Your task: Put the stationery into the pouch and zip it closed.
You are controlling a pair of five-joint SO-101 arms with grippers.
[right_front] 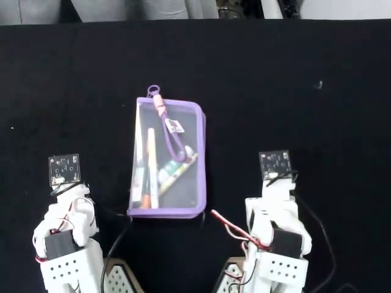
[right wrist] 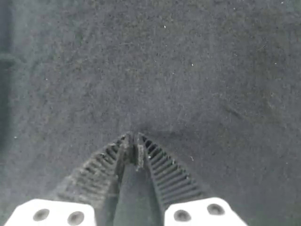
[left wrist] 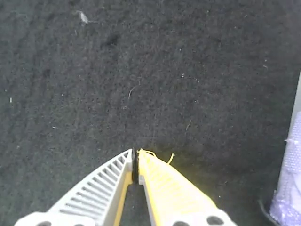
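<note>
Read the high view as a clock face. Your left arm (right_front: 64,238) sits at about 8 o'clock on the black table (right_front: 293,91), close to the 6 o'clock edge. Your left pincer (left wrist: 135,162) is pressed together, its white finger and yellow finger meeting at the tips, and it hangs over bare cloth. Its wrist view catches the purple corner of the pouch (left wrist: 289,205) near it, apart from the fingers.

The pouch (right_front: 168,155) lies flat near the middle of the table, a little toward 9 o'clock. It is at about 2 o'clock from your left arm and 10 o'clock from your right. It is clear with a purple border, and its long side runs from 12 to 6. The stationery (right_front: 151,174) is inside it: pens lie along the 9 o'clock side, and a green and white piece slants beside them. A purple strap (right_front: 174,139) runs from a pink clip (right_front: 160,108) at the 12 o'clock end down across the clear face. You cannot tell from here whether the zip is fully shut.

Your right arm (right_front: 275,238) sits at about 5 o'clock, also close to the 6 o'clock edge. Your right pincer (right wrist: 133,147) is pressed together too, dark fingers tip to tip, over bare cloth.
</note>
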